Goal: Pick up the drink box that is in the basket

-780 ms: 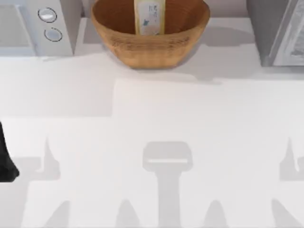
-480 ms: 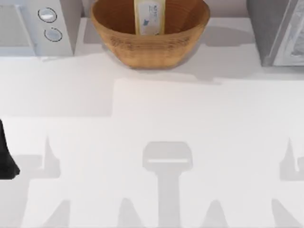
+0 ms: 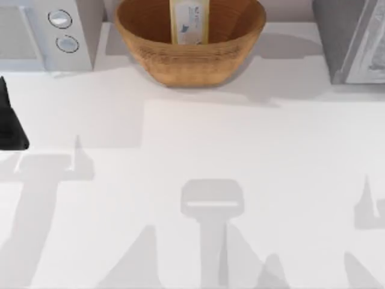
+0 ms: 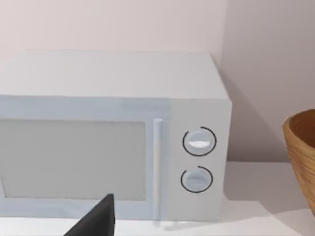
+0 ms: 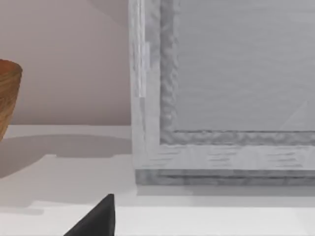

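The tan woven basket [image 3: 189,51] stands at the back middle of the table. The drink box [image 3: 189,21] stands upright inside it, cream face with blue print, yellow sides. My left gripper [image 3: 11,120] is a dark shape at the table's far left edge, well to the left of the basket and in front of the microwave. A dark tip of it [image 4: 96,222] rises in the left wrist view, where the basket's rim [image 4: 302,157] is off to one side. A dark tip of my right gripper [image 5: 96,220] and the basket's edge [image 5: 7,93] appear in the right wrist view.
A white microwave [image 3: 45,33] with two dials stands at the back left, close to the basket. A grey appliance [image 3: 352,39] stands at the back right. The white table [image 3: 198,156] stretches open in front of the basket.
My left gripper has moved toward the back of the table along the left edge, and its shadow has shifted with it. The basket and drink box have not moved.
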### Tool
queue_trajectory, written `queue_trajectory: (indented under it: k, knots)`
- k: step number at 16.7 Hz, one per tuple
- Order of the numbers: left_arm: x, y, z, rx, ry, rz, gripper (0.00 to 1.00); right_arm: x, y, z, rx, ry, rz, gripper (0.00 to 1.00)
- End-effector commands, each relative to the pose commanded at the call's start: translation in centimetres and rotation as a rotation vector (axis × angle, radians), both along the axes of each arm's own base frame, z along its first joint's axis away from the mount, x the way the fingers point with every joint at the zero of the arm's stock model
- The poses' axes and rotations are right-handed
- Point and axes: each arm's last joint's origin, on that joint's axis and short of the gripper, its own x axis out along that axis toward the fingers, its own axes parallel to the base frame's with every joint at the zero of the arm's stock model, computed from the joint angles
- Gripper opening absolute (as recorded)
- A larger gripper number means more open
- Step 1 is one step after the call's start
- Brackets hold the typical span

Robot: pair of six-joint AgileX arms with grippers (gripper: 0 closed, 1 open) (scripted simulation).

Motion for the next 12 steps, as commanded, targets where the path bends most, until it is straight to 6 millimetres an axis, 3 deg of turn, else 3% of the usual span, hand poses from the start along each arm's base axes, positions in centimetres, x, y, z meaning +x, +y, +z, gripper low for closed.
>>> queue_trajectory:
  k: [3,6,9,12]
  knots:
    - [4.4,-1.9,3.2,-0.002,-0.018,-0.004,1.00,0.0,0.0,0.0,0.000,0.000,0.000,1.00]
    - [10.0,-5.1,5.0,-0.005,-0.036,-0.008,1.00,0.0,0.0,0.0,0.000,0.000,0.000,1.00]
    - [15.9,-9.3,4.5,-0.008,-0.047,-0.010,1.00,0.0,0.0,0.0,0.000,0.000,0.000,1.00]
    - [20.9,-14.2,1.7,-0.009,-0.048,-0.011,1.00,0.0,0.0,0.0,0.000,0.000,0.000,1.00]
